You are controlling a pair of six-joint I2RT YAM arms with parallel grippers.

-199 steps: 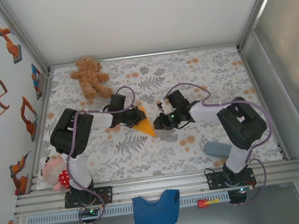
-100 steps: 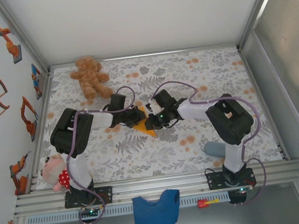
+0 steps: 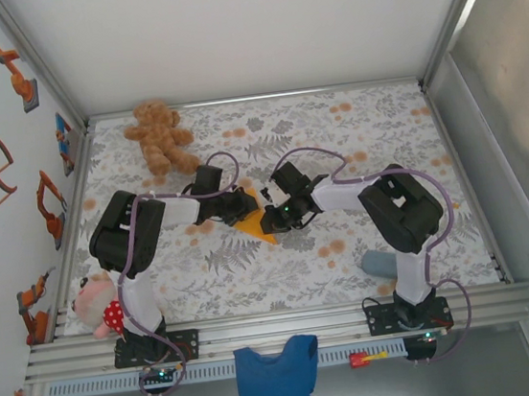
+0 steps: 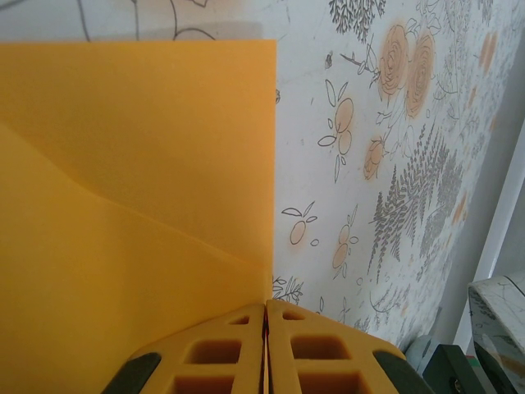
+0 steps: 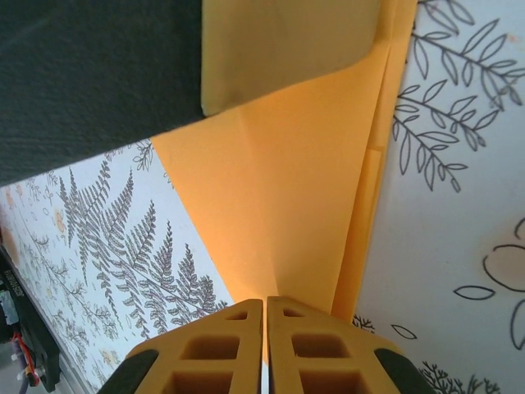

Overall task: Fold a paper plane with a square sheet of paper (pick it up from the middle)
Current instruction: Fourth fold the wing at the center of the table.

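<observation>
The half-folded paper plane (image 3: 255, 230) was near the middle of the table (image 3: 353, 129), its tip toward 5 o'clock. The left hand (image 3: 244, 206) pinched it from 9 o'clock, jaws fully closed. The right hand (image 3: 269, 220) gripped it likewise from 3 o'clock.

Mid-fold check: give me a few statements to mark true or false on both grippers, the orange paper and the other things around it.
1. The left gripper has its jaws shut on the orange paper. True.
2. The right gripper is open, clear of the paper. False: its jaws are shut on the paper.
3. The paper shows overlapping folded layers. True.
4. The teddy bear lies on the paper. False: it lies apart, toward the far left.
5. The blue cloth lies beside the paper. False: it lies in front of the near rail.
</observation>
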